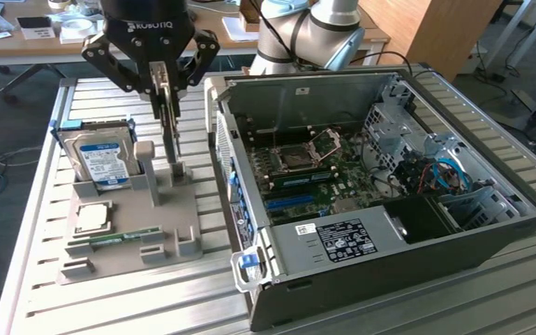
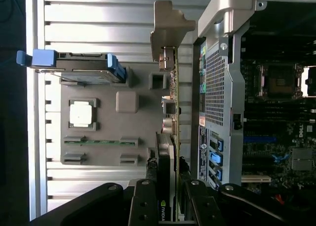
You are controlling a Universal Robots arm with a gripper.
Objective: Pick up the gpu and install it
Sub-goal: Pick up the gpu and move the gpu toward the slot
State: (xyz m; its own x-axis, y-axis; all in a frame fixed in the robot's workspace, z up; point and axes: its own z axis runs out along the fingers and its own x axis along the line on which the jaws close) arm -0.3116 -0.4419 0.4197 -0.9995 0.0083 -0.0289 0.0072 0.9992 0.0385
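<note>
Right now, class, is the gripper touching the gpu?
Touching. The wrist view shows the gripper closed against both faces of the gpu, with no gap on either side; the exterior view shows the card pinched edge-on between its fingers.

The gpu [image 2: 167, 152] was held edge-on between the jaws, over the grey holder [image 2: 98, 127], just beside the open computer case [image 2: 222, 77].

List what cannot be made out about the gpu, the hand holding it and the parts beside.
Flat faces of the gpu: both views see it edge-on.
Whether its lower edge is free of the grey holder: exterior view, the holder's posts overlap it.
Upper part of the hand: exterior view, cut off by the top edge.
Label text of the hard drive: exterior view, too small.
</note>
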